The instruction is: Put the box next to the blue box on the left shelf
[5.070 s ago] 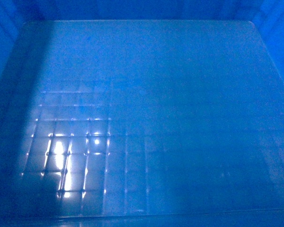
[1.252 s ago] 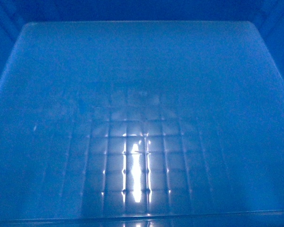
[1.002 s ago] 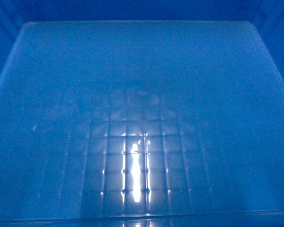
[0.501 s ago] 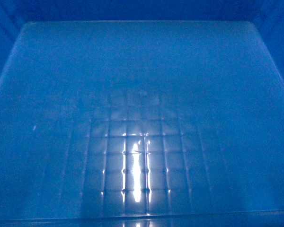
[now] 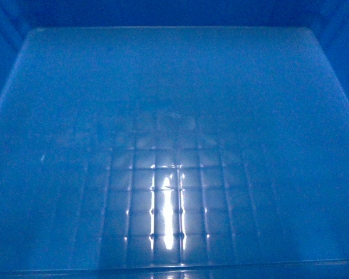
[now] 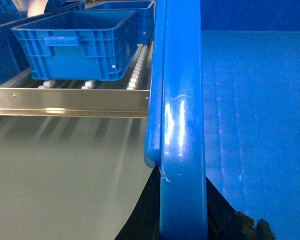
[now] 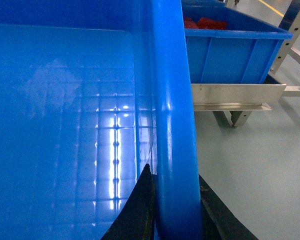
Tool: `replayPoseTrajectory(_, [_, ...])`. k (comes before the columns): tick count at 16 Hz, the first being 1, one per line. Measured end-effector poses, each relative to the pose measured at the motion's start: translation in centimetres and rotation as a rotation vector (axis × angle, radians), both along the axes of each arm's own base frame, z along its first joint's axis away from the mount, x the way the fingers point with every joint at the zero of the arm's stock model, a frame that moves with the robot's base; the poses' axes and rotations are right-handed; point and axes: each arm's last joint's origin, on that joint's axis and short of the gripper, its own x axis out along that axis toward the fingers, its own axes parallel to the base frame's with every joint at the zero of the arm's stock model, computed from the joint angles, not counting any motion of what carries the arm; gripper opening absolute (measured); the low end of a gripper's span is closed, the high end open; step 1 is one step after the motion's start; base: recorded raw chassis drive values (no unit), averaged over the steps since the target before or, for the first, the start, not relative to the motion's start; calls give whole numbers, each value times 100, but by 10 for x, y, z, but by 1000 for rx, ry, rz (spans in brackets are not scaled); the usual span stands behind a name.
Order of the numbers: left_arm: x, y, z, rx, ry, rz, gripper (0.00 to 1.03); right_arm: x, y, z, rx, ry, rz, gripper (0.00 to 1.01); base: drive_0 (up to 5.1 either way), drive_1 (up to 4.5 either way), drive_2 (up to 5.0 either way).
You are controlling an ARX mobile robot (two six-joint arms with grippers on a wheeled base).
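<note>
Gripping box [image 5: 174, 116] rim, both end effectors [image 6: 182, 220] [image 7: 177, 215], shelf crates in both wrist views

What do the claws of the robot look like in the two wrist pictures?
Only the fingers show. The left claw has dull black fingers. The right claw has black, pointed, wedge-shaped fingers. No cables or markings are visible.

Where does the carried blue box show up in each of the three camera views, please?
Head: the box's floor fills the frame.
Left wrist: its rim runs top to bottom at centre, floor to the right.
Right wrist: rim runs top to bottom right of centre, floor to the left.
Shared landmark: the grid-marked floor with its bright glare.
</note>
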Motion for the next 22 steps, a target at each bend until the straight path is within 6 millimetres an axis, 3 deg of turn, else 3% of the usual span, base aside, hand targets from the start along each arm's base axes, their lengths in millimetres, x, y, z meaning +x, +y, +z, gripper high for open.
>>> replayPoseTrajectory(12, [0,0,-1,-1,1,-1,9,0,0,0,1,0,0,12,0,0,0])
replayPoseTrajectory(22, [0,0,0,-1,1,-1,9,-1,0,0,1,-3,0,12,0,422,-421])
